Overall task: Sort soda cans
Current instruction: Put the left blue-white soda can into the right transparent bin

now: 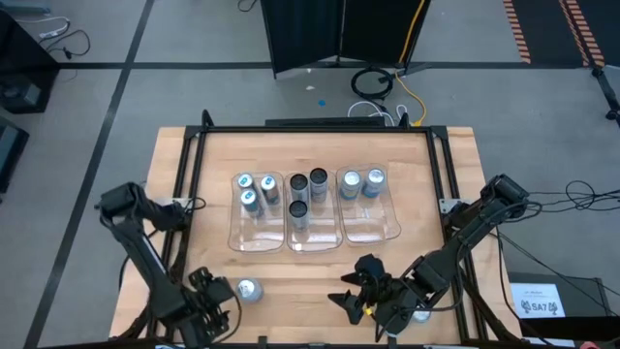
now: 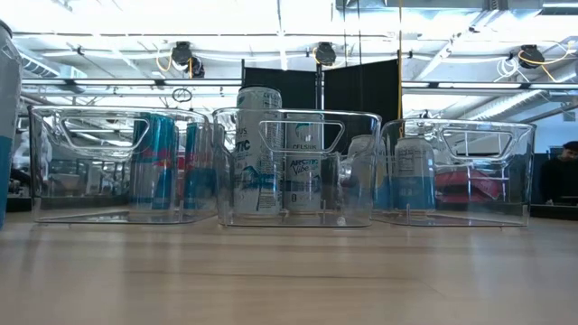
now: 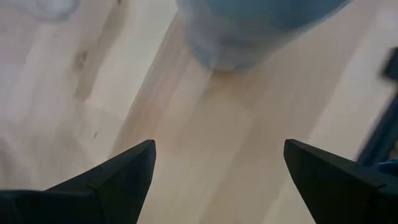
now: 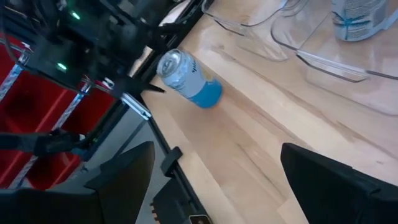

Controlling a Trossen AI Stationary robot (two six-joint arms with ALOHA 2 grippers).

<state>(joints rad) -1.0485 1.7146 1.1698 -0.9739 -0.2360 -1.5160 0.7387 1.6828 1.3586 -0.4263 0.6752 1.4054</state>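
One loose soda can, silver-topped with a white and blue body, stands upright on its base near the table's front left; the low view cuts it off at the edge. My left gripper hangs open just left of it, pointing down; in the left wrist view the can lies ahead of the open fingers, apart from them. My right gripper waits open near the front edge, right of centre. Several more soda cans stand in three clear trays.
The left tray holds three blue-marked cans, the middle one three dark-topped cans, the right one two cans. Bare wood lies between the trays and the front edge. Black frame rails run along the table's sides.
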